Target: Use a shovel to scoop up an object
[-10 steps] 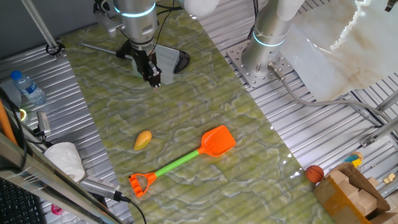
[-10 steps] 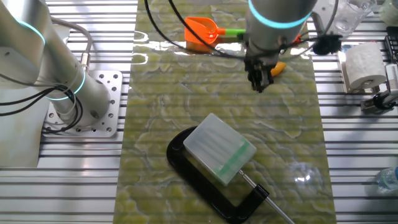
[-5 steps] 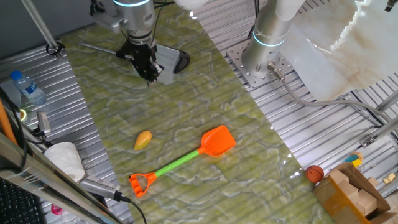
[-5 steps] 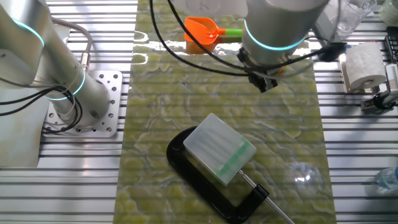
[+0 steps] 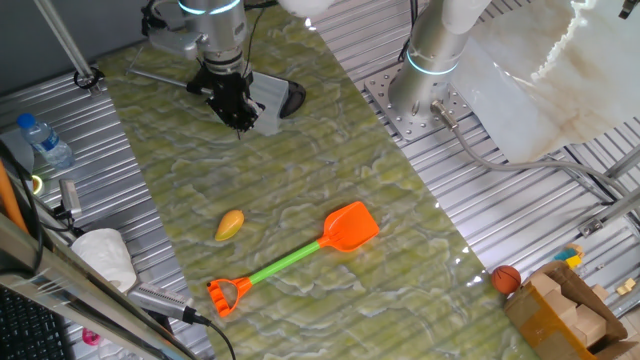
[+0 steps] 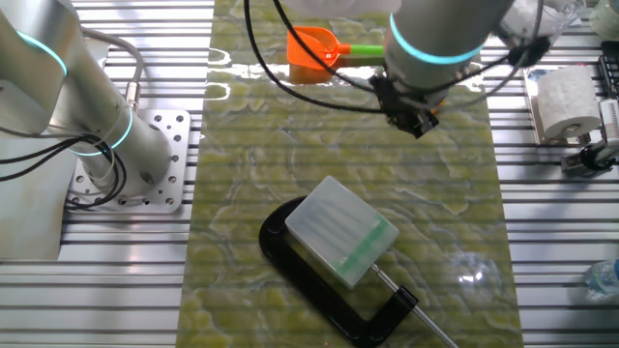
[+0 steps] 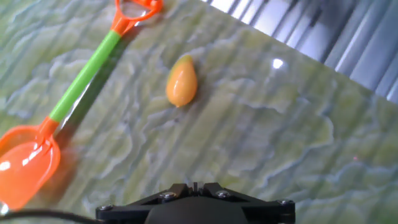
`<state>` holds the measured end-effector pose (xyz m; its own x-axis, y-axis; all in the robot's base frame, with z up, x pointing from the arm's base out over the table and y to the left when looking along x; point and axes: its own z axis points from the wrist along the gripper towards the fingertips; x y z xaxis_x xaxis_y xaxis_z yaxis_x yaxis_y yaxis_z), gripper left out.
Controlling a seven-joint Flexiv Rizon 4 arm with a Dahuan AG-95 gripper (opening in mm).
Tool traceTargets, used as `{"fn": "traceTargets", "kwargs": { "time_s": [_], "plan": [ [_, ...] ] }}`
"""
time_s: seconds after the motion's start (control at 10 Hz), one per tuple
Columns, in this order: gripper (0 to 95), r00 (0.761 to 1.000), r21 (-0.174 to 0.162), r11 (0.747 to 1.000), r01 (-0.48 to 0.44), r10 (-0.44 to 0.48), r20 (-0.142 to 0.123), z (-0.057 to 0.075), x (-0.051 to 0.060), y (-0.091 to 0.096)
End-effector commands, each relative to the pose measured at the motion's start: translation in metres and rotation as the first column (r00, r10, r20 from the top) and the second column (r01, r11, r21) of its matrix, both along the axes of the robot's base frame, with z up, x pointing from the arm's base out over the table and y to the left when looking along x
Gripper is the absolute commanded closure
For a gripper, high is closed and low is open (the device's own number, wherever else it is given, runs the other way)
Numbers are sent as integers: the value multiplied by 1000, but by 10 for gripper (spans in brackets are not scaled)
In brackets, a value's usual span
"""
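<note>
Still at approach, we judge: gripper (image 5: 238, 118) hangs near mat's far edge, jaws closed, holding nothing. Shovel (image 5: 296, 256) lies flat toward near edge, object (image 5: 230, 224) beside shaft, apart, both reachable.

Glossy smooth plastic on the shovel (image 5: 298, 256), orange and green. Smooth, slightly shiny skin on the yellow-orange object (image 7: 181, 85). Green marbled mat (image 5: 330, 170), sheened, glare-spotted. Ribbed bare metal on the table (image 5: 520, 210). Matt black gripper (image 5: 238, 118).
</note>
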<state>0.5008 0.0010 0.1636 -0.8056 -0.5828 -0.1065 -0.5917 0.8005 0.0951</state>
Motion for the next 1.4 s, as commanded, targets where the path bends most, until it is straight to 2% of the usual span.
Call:
{"fn": "traceTargets", "kwargs": {
  "time_s": [0.1,0.6,1.0,1.4],
  "plan": [
    [950,989,-59,988,145,-147,-20,0,-1,-1],
    [950,980,-71,978,196,-198,-21,1,-1,-1],
    [950,986,-75,984,161,-163,-23,1,0,-1],
    [950,982,-73,980,185,-187,-24,2,-1,-1]
  ]
}}
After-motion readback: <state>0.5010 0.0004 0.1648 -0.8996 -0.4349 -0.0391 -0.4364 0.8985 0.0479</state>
